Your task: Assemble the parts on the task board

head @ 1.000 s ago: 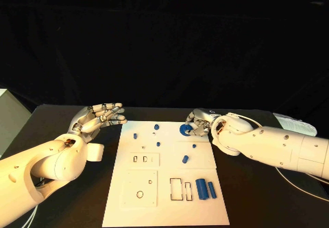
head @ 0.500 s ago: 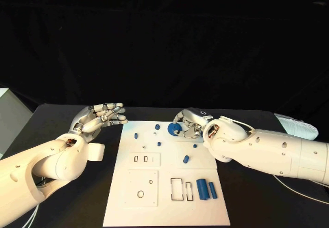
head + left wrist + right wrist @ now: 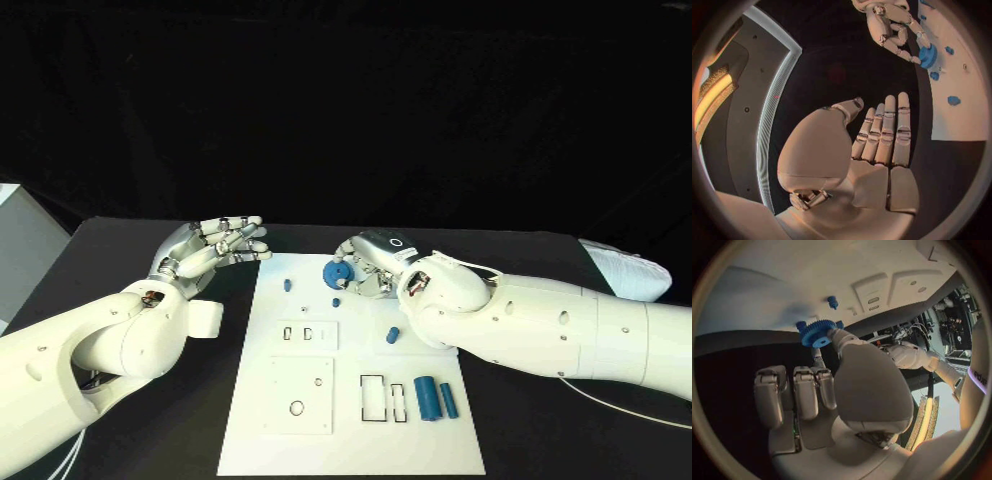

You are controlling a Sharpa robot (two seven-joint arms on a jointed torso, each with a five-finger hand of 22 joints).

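Your right robot hand [image 3: 378, 268], pinching the blue gear [image 3: 338, 274], has carried it leftward over the board's [image 3: 346, 420] far end, nearing a peg; left robot hand [image 3: 214, 246] stays spread beside it.

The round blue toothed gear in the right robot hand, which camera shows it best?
The right wrist view: the round blue toothed gear shows teeth and hub, pinched by the right robot hand. The head view shows it small and partly covered; the left wrist view shows it near the rim.
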